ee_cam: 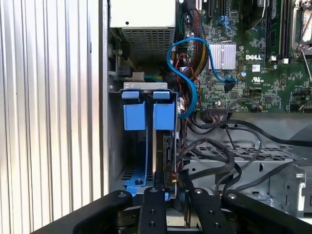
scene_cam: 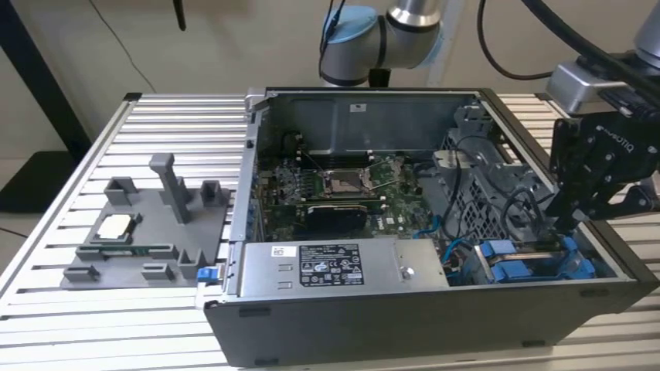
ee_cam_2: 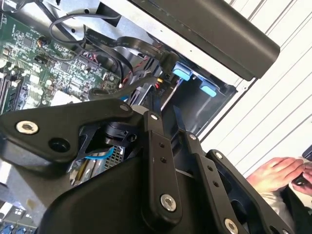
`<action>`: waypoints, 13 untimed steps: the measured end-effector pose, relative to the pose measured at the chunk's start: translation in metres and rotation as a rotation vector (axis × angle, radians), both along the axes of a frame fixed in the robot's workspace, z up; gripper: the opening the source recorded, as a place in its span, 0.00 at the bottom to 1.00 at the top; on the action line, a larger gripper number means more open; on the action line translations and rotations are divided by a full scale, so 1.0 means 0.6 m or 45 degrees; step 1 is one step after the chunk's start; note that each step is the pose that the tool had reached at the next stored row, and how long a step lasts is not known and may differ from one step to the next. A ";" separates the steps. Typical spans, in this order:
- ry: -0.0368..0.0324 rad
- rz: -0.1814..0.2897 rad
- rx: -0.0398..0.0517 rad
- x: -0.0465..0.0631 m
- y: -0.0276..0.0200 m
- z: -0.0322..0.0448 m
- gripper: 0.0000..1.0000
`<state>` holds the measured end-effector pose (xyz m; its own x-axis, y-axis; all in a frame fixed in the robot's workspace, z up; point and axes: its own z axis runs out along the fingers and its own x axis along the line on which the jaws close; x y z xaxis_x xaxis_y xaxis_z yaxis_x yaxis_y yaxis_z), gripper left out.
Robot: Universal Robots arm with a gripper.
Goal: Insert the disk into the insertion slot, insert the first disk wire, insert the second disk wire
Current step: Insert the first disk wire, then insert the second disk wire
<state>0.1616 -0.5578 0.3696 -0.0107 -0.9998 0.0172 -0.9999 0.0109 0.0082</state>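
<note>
The gripper point(ee_cam: 170, 187) had its fingers close together, pinching the back end of the disk point(ee_cam: 164, 117). The disk stood on its edge in the insertion slot point(ee_cam: 146, 86), just beside another blue carrier point(ee_cam: 133, 116), inside the open computer case point(scene_cam: 413, 317).

Slatted metal table point(scene_cam: 103, 325), open computer case point(scene_cam: 413, 321) on it, grey fixture plate point(scene_cam: 154, 236) beside

— What sort of place?
— A robotics lab or test bench: a robot arm point(scene_cam: 397, 35) over a slotted aluminium table point(scene_cam: 73, 325).
— What else?
— An opened computer case point(scene_cam: 413, 325), a grey fixture plate point(scene_cam: 119, 267) beside it. Bare wall point(scene_cam: 237, 46) behind.
</note>
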 end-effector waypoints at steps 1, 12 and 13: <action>0.0000 0.000 0.000 0.000 0.0000 0.000 0.27; 0.0000 0.000 0.000 0.008 0.0000 0.000 0.27; -0.0001 0.000 0.000 0.009 0.0000 0.000 0.27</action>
